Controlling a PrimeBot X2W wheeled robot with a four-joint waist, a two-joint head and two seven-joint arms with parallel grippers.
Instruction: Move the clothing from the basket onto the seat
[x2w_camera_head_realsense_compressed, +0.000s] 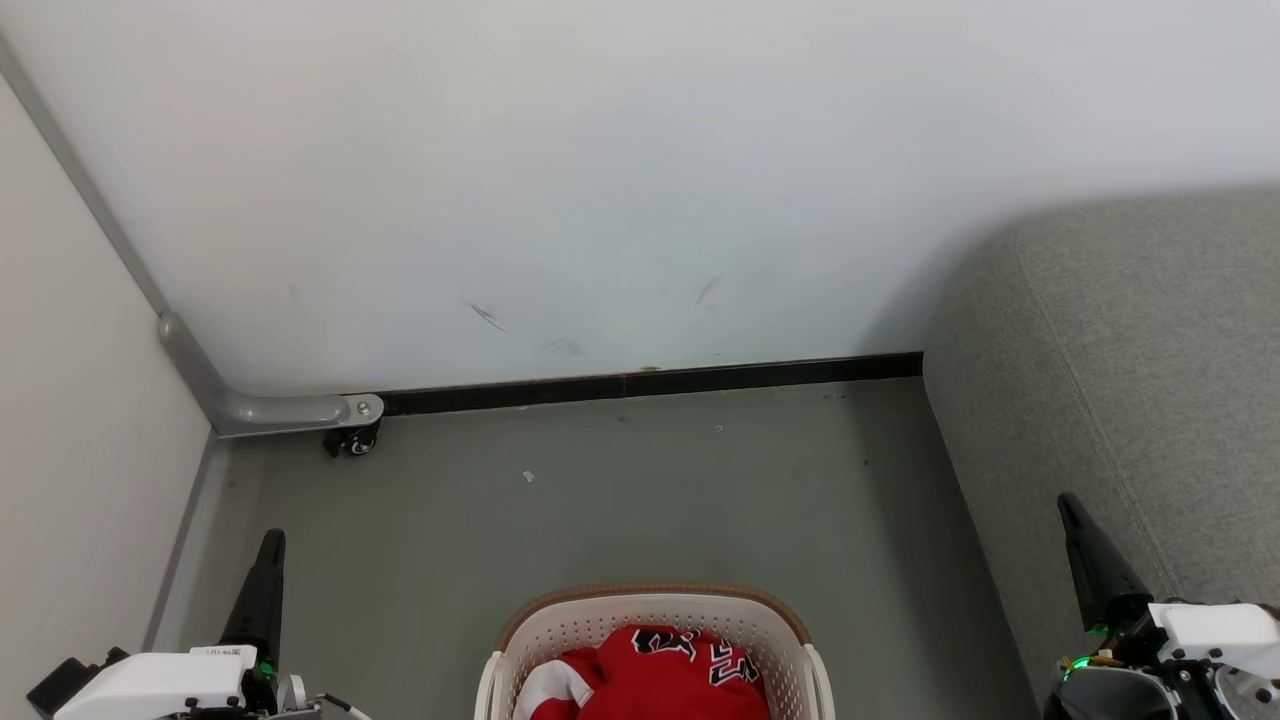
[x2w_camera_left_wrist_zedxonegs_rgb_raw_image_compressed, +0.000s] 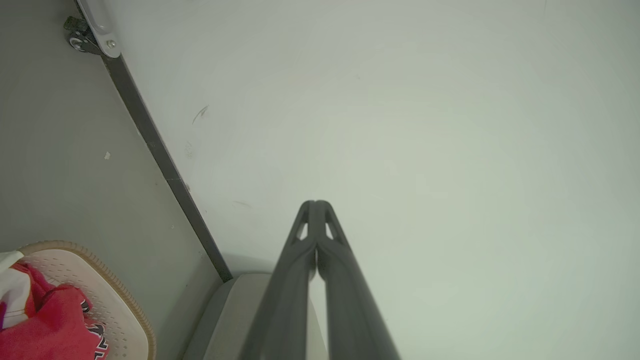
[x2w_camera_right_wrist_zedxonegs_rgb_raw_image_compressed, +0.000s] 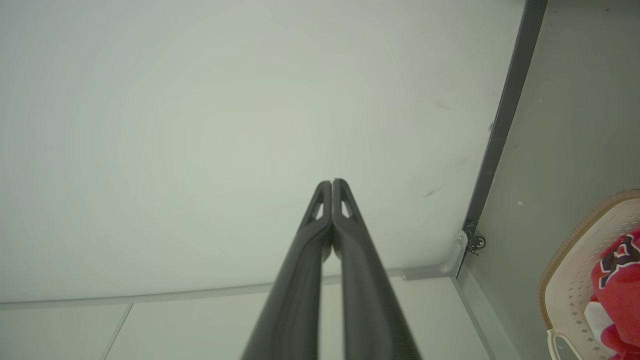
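The cream basket (x2w_camera_head_realsense_compressed: 655, 608) with a brown rim stands on the floor at the bottom middle of the head view. Red clothing (x2w_camera_head_realsense_compressed: 650, 680) with white trim and black lettering lies bunched inside it. The grey seat (x2w_camera_head_realsense_compressed: 1130, 400) runs down the right side. My left gripper (x2w_camera_head_realsense_compressed: 272, 540) points up at the lower left, shut and holding nothing, well left of the basket. At the lower right my right gripper (x2w_camera_head_realsense_compressed: 1068, 503) is shut too, over the seat's edge. Both wrist views show fingertips pressed together, left gripper (x2w_camera_left_wrist_zedxonegs_rgb_raw_image_compressed: 316, 204) and right gripper (x2w_camera_right_wrist_zedxonegs_rgb_raw_image_compressed: 332, 183), with the basket (x2w_camera_left_wrist_zedxonegs_rgb_raw_image_compressed: 130, 305) (x2w_camera_right_wrist_zedxonegs_rgb_raw_image_compressed: 565, 260) and clothing (x2w_camera_left_wrist_zedxonegs_rgb_raw_image_compressed: 47, 320) (x2w_camera_right_wrist_zedxonegs_rgb_raw_image_compressed: 620, 280) at their margins.
A white wall (x2w_camera_head_realsense_compressed: 600, 180) with a black baseboard (x2w_camera_head_realsense_compressed: 650, 383) closes the far side. A pale panel (x2w_camera_head_realsense_compressed: 70, 420) on the left ends in a grey foot with a small caster (x2w_camera_head_realsense_compressed: 352, 440). Grey floor (x2w_camera_head_realsense_compressed: 620, 500) lies between the basket and the wall.
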